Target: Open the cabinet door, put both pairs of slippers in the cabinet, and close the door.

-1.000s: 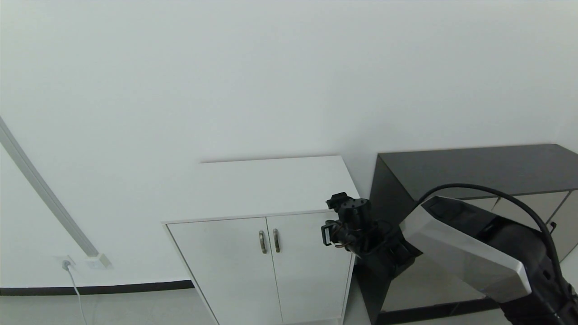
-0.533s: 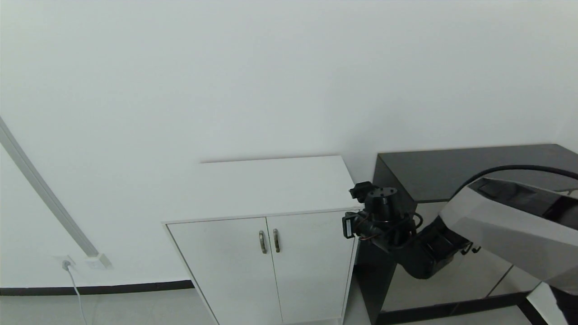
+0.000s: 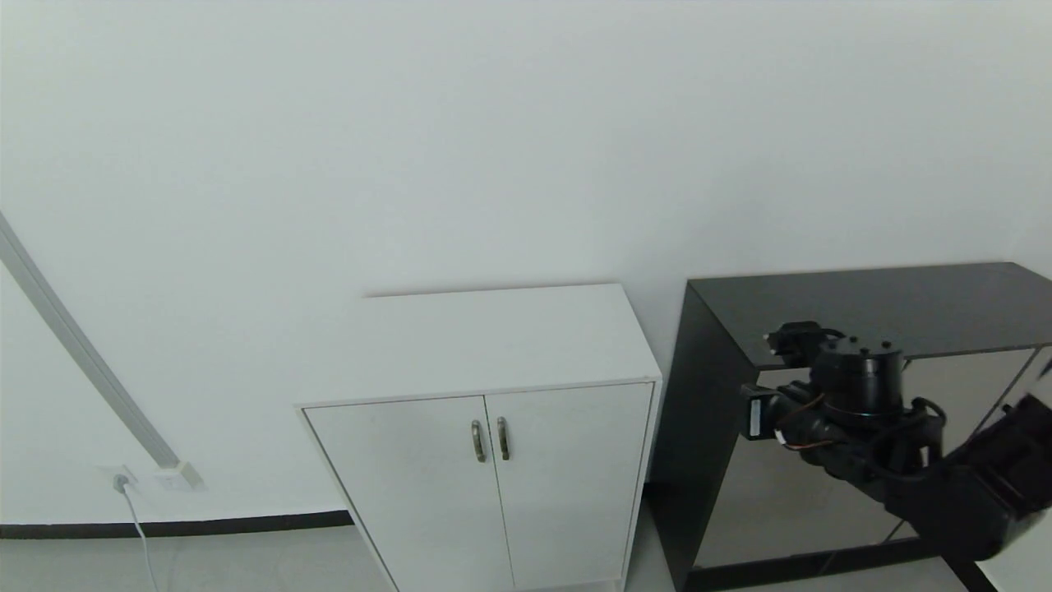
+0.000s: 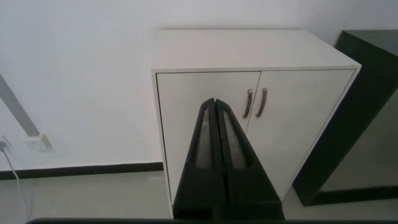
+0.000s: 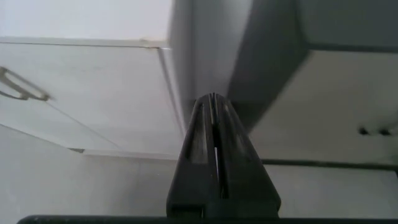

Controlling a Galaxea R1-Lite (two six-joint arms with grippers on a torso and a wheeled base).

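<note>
Cabinet (image 3: 481, 345) shut, left hand (image 4: 215, 102) pressed together facing the cabinet front, right hand (image 5: 213, 98) pressed together off to the cabinet's right: either nothing begun or all done, cannot tell which.

All 3 cams on cabinet (image 3: 542, 469)

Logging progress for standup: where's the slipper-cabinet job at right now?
Done: cannot tell; both doors of the white two-door cabinet are shut, hiding any slippers inside. In hand: nothing; left gripper and right gripper are shut and empty, off the metal handles. Left: depends on what's inside.
</note>
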